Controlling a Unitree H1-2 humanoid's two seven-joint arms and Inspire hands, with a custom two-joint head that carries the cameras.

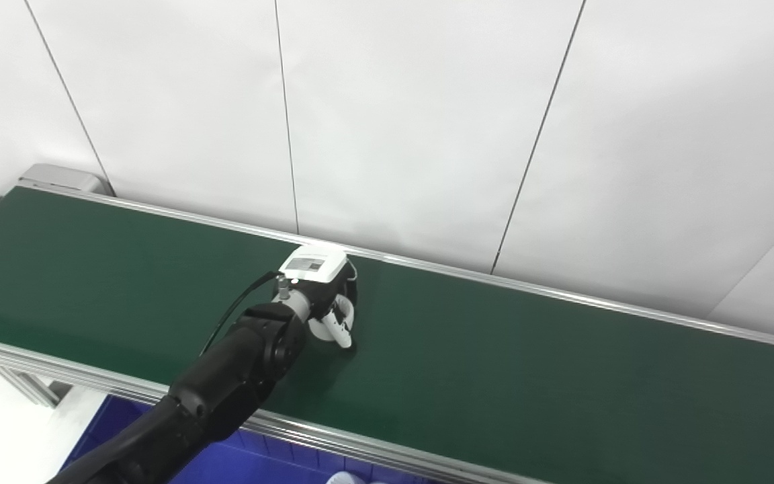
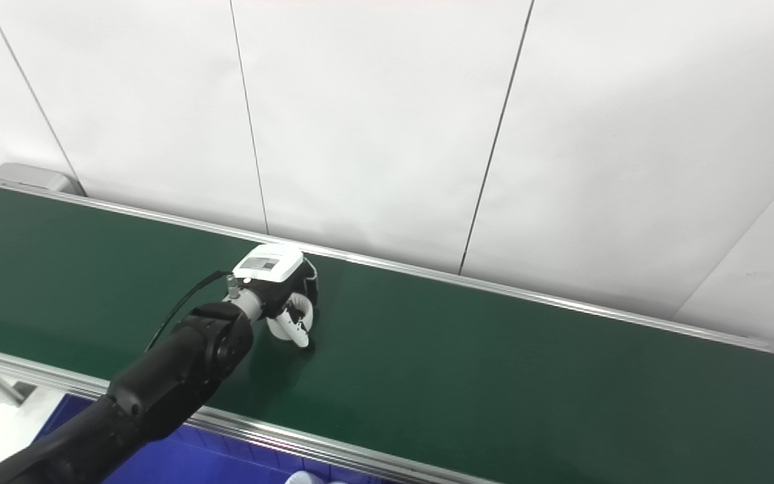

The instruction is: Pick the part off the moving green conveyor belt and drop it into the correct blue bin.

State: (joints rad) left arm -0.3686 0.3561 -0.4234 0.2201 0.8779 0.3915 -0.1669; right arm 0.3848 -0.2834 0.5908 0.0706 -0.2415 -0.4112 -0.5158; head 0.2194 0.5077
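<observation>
My left hand (image 1: 318, 286) reaches over the green conveyor belt (image 1: 528, 363) from the bottom left, its white back plate facing up. Its dark fingers curl down around a small white part (image 1: 334, 327), which touches the belt near the middle. The same hand (image 2: 277, 279) and part (image 2: 291, 327) show in the right eye view. The underside of the grasp is hidden by the hand. My right hand is not in view.
A blue bin (image 1: 246, 460) sits below the belt's near metal rail (image 1: 360, 447), with a white object (image 1: 347, 478) at the picture's bottom edge. A white panelled wall stands right behind the belt's far rail (image 1: 562, 290).
</observation>
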